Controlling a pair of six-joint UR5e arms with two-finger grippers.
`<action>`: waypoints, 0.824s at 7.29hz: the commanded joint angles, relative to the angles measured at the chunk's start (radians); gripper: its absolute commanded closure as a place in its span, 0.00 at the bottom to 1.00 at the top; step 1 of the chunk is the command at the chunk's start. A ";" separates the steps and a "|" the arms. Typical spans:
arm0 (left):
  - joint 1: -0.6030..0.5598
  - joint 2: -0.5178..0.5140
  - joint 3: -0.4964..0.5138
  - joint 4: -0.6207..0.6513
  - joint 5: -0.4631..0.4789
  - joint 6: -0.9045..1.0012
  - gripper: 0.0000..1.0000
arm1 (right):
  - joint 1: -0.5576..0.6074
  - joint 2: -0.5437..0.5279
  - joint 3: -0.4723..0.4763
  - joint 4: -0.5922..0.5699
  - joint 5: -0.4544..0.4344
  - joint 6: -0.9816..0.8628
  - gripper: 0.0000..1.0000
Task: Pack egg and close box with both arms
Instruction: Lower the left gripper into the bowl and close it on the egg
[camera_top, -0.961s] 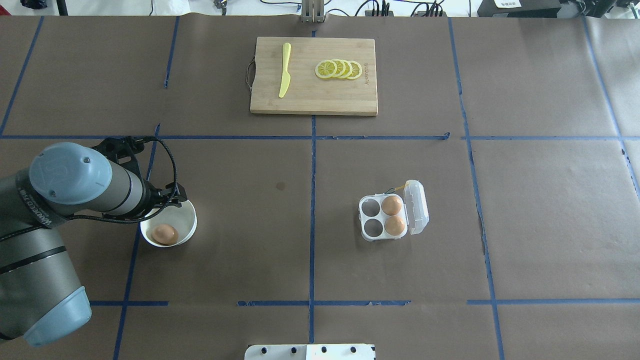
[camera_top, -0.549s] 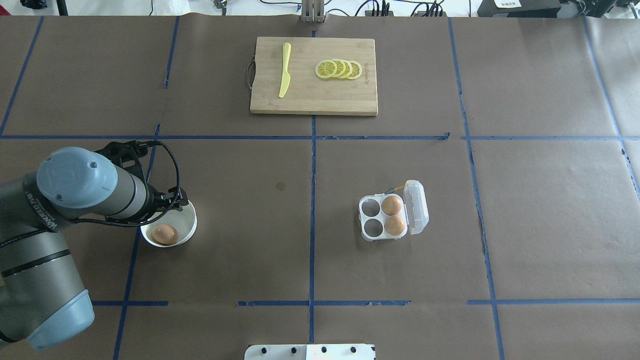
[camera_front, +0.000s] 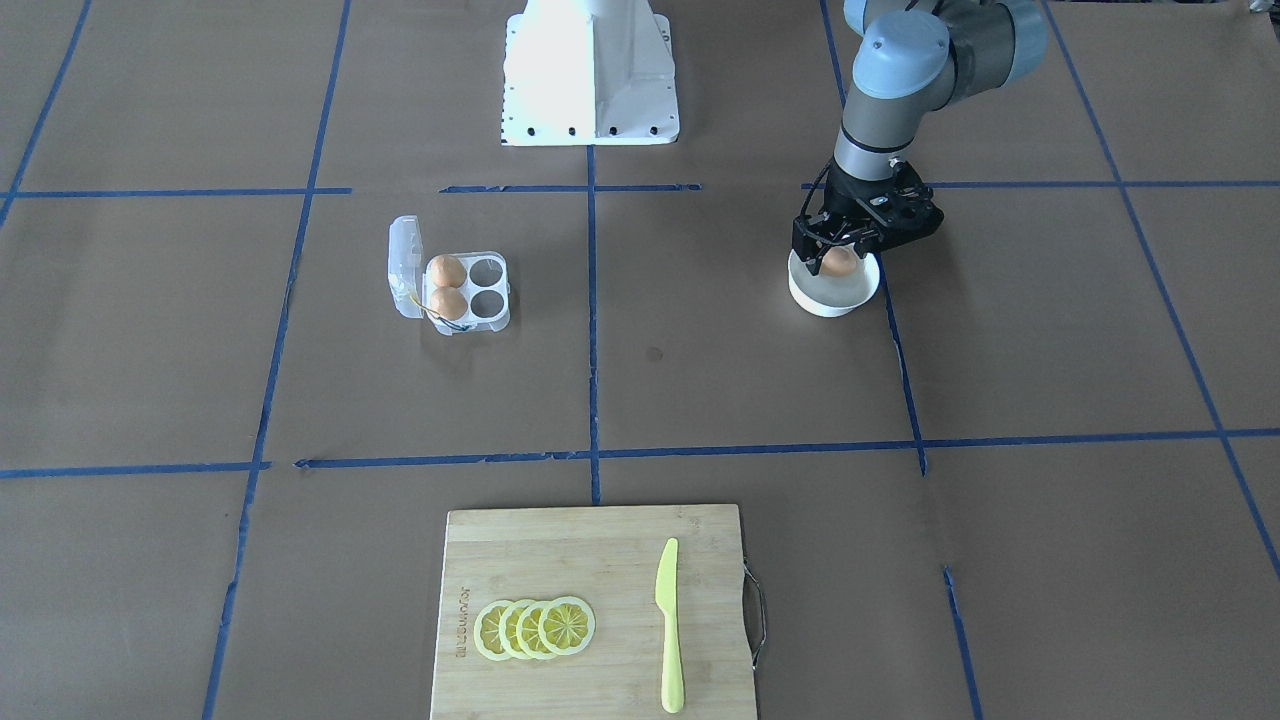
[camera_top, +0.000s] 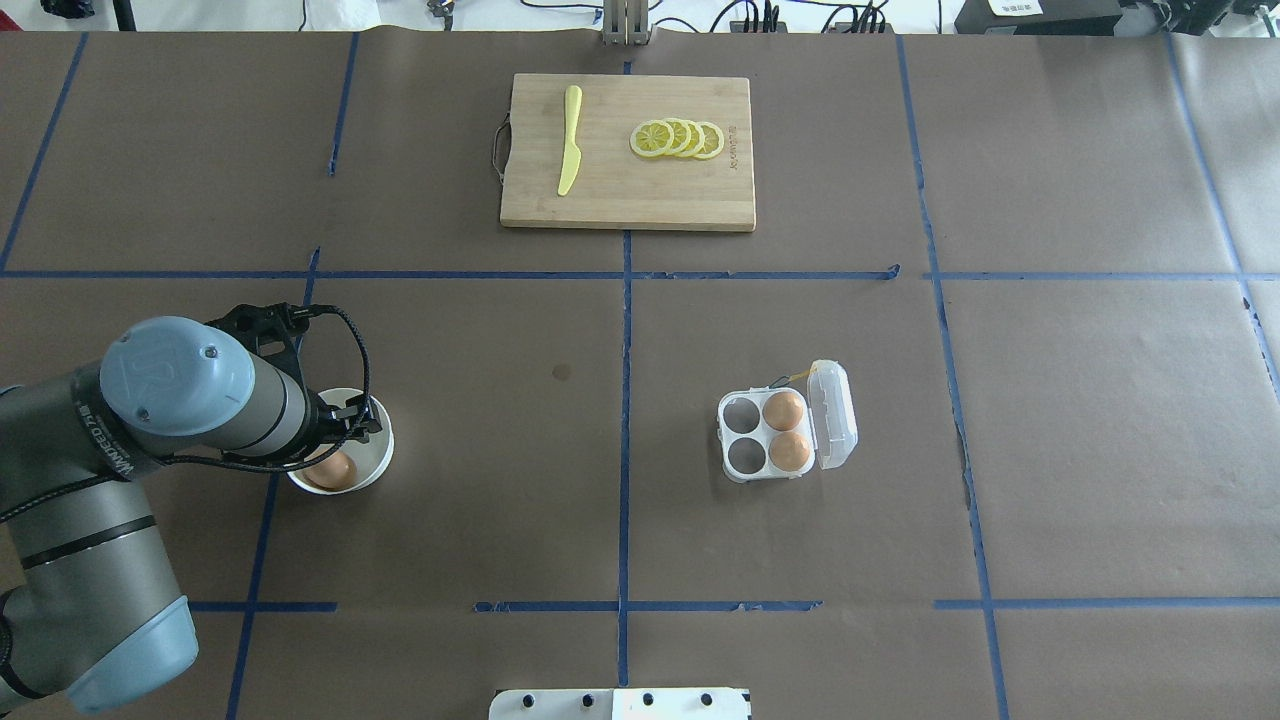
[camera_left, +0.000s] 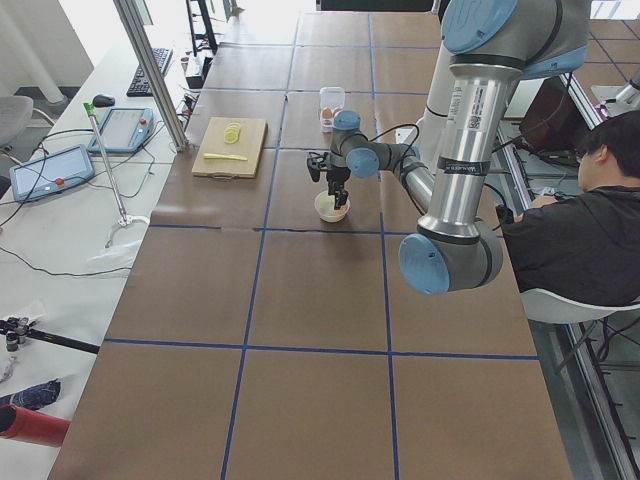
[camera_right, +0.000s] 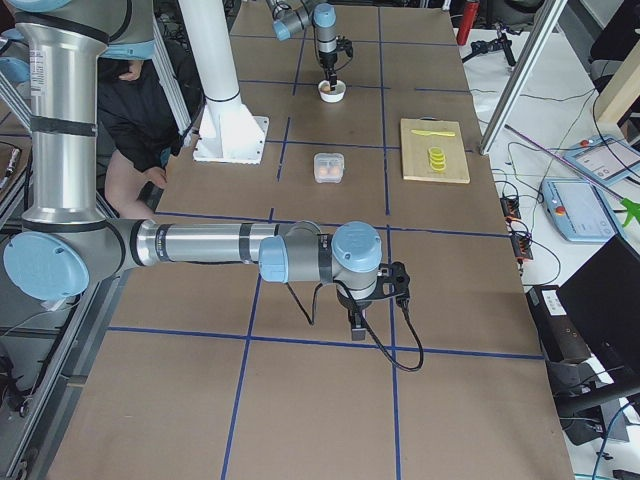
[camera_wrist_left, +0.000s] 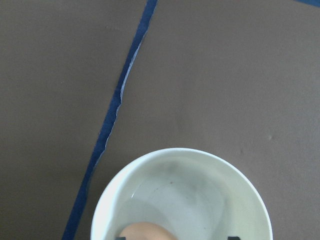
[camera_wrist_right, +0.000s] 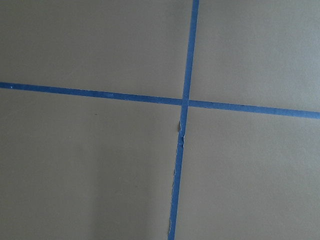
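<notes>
**Q:** Where is my egg, and what has the left gripper done since a second ago?

**A:** Your egg lies in the white bowl, on the side of the bowl nearer the robot. A second ago your left gripper hung at the bowl's far rim and the overhead view showed the whole egg. It has since drawn in over the bowl, and the wrist now covers part of the egg and much of the bowl. The fingers stand apart, one on each side of the egg, and the wrist camera shows two dark tips with the egg low between them. I cannot tell whether they touch it.

**Q:** And the box?

**A:** Your box has not moved. It sits well apart from the bowl, toward the robot's right, with its lid swung open on the side away from the bowl. Two other eggs fill the cells next to the lid, and the two cells nearer the bowl are bare.

**Q:** The right gripper?

**A:** Your right gripper hangs far from the bowl, past the box, over crossed blue tape. I cannot tell whether it is spread or closed.
</notes>
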 joint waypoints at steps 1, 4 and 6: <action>0.008 -0.001 0.009 0.000 0.000 0.000 0.26 | 0.000 0.000 -0.002 0.000 0.001 0.000 0.00; 0.024 0.001 0.022 0.000 0.000 0.000 0.26 | 0.000 0.000 -0.002 0.000 0.003 0.000 0.00; 0.036 0.001 0.029 0.002 0.000 0.000 0.26 | 0.000 0.000 -0.002 0.000 0.004 0.002 0.00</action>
